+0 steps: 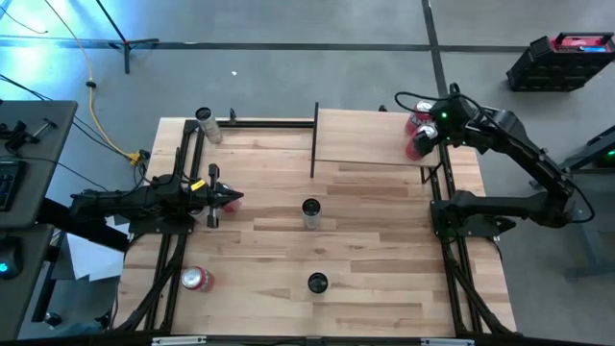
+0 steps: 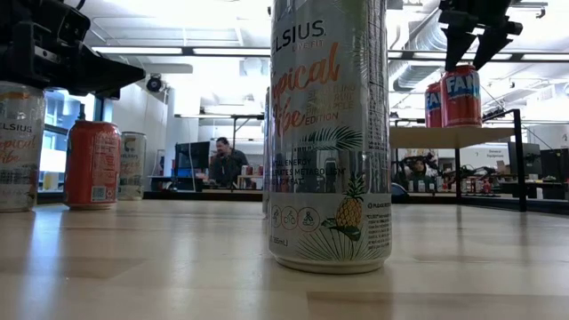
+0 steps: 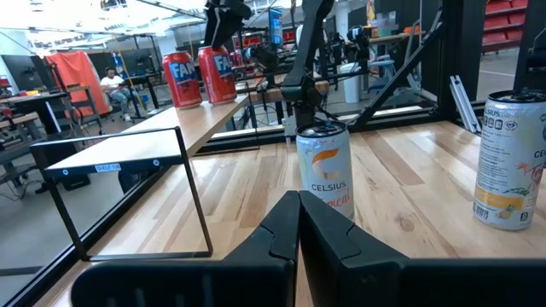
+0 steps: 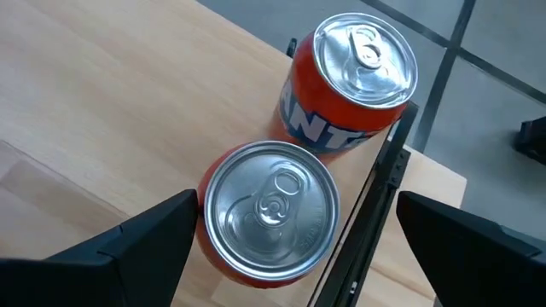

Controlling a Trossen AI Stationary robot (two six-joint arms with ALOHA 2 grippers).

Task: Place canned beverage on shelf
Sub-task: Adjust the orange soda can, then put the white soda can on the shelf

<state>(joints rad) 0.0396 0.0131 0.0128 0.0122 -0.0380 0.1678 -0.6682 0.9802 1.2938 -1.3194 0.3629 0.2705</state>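
Right hand (image 4: 294, 226) sits directly above the nearer of two red Fanta cans (image 4: 271, 211) on the shelf (image 1: 365, 136), at the upper right of the high view. Its fingers are spread wide, one either side of the can top, clear of the can and holding nothing. The second red can (image 4: 358, 72) stands just beside the first, apparently touching, both close to the shelf's black edge rail (image 4: 375, 196).

Left hand (image 1: 231, 199) rests at centre left of the high view, fingers closed together and empty, pointing toward a Celsius can (image 3: 324, 166) on the bench (image 1: 384, 259).

Handling judgement: the can is a rigid thin-walled cylinder, smooth and likely slippery, and will dent under hard squeeze. If full it carries moderate weight. Best hold is across the body below the rim. The neighbour leaves little finger clearance on that side, and the nearby shelf edge is a tipping risk
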